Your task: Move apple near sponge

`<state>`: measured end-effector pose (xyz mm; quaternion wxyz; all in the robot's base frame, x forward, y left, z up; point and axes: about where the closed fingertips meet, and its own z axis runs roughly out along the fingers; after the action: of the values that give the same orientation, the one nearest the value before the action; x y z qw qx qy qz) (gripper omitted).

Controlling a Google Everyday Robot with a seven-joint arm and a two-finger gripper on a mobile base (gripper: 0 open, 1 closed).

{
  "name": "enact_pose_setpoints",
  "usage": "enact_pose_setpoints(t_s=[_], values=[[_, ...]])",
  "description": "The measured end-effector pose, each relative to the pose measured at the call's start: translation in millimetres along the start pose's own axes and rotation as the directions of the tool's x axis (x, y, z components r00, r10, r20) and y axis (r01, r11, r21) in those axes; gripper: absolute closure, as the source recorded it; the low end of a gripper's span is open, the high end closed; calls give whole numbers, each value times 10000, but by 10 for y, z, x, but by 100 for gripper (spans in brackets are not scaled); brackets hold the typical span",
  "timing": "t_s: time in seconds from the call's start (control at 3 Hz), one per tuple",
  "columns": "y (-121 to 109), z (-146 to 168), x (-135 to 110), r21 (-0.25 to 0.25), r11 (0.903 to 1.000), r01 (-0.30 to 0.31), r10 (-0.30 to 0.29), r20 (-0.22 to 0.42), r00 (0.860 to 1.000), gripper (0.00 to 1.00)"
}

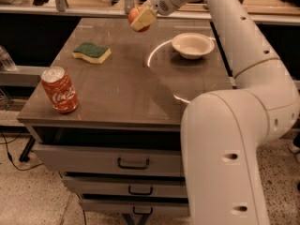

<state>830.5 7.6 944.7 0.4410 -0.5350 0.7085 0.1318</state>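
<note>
My gripper (140, 18) is shut on the red-orange apple (135, 15) and holds it in the air over the far middle of the table, well above the surface. Only part of the apple shows between the pale fingers (144, 18). The sponge (92, 52), green on top with a yellow body, lies flat on the table to the left and nearer the front than the apple, a short way from it.
A red soda can (59, 89) stands near the table's (122, 93) front left corner. A white bowl (192, 45) sits at the back right. My arm (234, 36) reaches over the table's right side. Drawers (133, 162) are below the table's front edge.
</note>
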Motion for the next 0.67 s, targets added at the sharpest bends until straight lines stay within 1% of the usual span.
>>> enact_pose_setpoints(t_s=[0.33, 0.67], values=[[174, -120, 194, -131, 9995, 294, -299, -452, 9985, 100], [452, -76, 401, -470, 9973, 563, -605, -936, 9938, 100]])
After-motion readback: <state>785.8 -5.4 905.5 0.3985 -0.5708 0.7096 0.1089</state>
